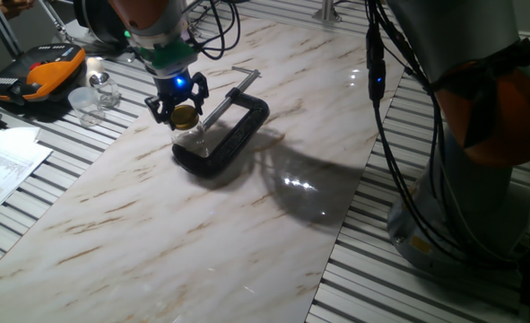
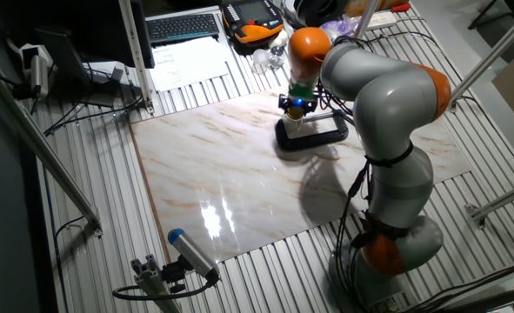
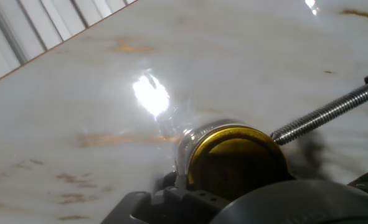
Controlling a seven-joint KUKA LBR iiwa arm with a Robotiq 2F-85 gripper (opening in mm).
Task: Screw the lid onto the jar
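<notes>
The gripper (image 1: 182, 115) hangs straight down over the black clamp (image 1: 233, 135) on the marble board (image 1: 202, 224), a blue light glowing just above its fingers. Between those fingers sits the lid (image 1: 185, 115), gold and shiny, and the fingers are closed against its rim. In the hand view the lid (image 3: 235, 162) fills the space right under the palm, face up toward the camera, with the dark fingers (image 3: 171, 199) pressed at its near edge.

Directly below the lid, the jar (image 1: 193, 139) stands inside the clamp's frame, clear glass and hard to make out against the pale board. From the hand view, its glass neck (image 3: 187, 146) shows as a bright ring just under the lid; whether the lid is touching the threads or sitting slightly above them, I cannot tell.

The clamp's threaded screw (image 3: 327, 113) runs off to one side of the fingers, close beside the lid.
</notes>
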